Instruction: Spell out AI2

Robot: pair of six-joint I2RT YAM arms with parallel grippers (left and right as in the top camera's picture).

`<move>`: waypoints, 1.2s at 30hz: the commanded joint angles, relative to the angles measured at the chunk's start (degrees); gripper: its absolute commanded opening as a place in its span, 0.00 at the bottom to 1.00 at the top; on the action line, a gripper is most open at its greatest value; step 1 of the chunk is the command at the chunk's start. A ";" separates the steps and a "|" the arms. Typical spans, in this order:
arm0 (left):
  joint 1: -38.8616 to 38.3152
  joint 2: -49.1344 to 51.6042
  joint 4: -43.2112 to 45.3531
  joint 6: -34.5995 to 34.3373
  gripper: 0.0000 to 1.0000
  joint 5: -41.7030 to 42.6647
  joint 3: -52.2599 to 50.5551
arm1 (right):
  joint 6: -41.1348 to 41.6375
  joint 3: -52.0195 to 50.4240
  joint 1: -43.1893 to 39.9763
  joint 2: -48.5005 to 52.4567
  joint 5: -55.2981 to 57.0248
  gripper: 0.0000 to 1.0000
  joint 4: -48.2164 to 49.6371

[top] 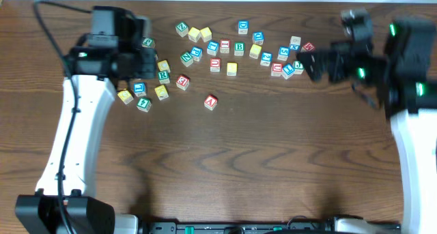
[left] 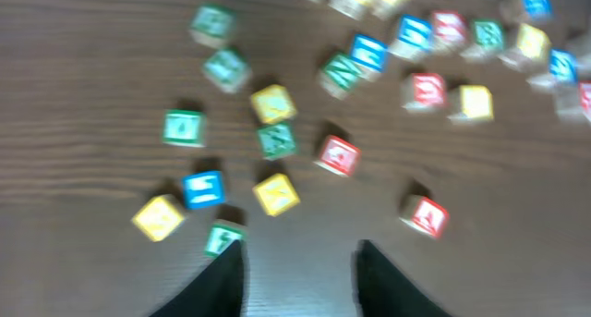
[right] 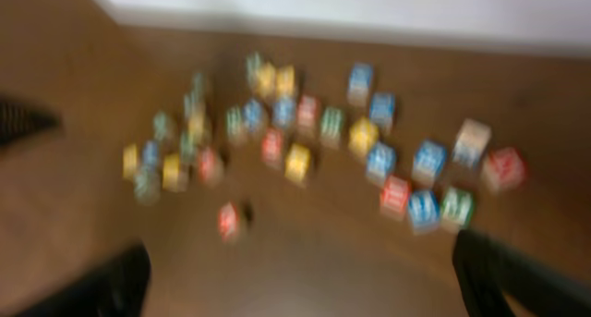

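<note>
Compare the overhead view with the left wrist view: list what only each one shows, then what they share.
Only overhead: the right arm and the rightmost cube, a red one. Only left wrist: the left hand up close, fingers apart with nothing between them. Both: the wooden table and the lone red cube below the scatter, blurrier in the wrist view.

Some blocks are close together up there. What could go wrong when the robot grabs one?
Some of the cubes are close together, so the left gripper may knock neighbours while reaching in. Several cubes show red letters and both wrist views are blurred, so it might take a wrong one.
</note>
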 commanded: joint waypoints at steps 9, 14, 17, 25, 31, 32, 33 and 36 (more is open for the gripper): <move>5.97 0.00 -1.16 -2.29 1.00 -1.09 -0.17 | -5.16 54.23 17.64 42.45 15.02 0.99 -20.98; 5.95 0.00 -1.18 -2.29 1.00 -1.11 -0.17 | -4.96 57.13 22.43 51.17 15.58 0.99 -13.94; 5.97 0.00 -1.18 -2.29 1.00 -1.09 -0.17 | -5.86 57.13 24.65 55.04 15.76 0.99 -10.27; 5.97 0.00 -1.18 -2.29 1.00 -1.09 -0.17 | -5.35 57.02 28.41 62.40 16.70 0.98 -5.79; 5.97 0.00 -1.18 -2.29 1.00 -1.09 -0.17 | 16.52 57.00 27.61 65.22 32.63 0.75 -3.56; 5.97 0.00 -1.18 -2.29 1.00 -1.09 -0.17 | 20.13 56.87 27.32 65.68 35.32 0.72 -3.17; 5.97 0.00 -1.18 -2.29 1.00 -1.11 -0.17 | 21.70 56.85 27.17 65.90 36.54 0.70 -2.71; 5.95 0.00 -1.18 -2.29 1.00 -1.11 -0.17 | 23.50 56.54 26.97 66.75 37.90 0.59 -1.49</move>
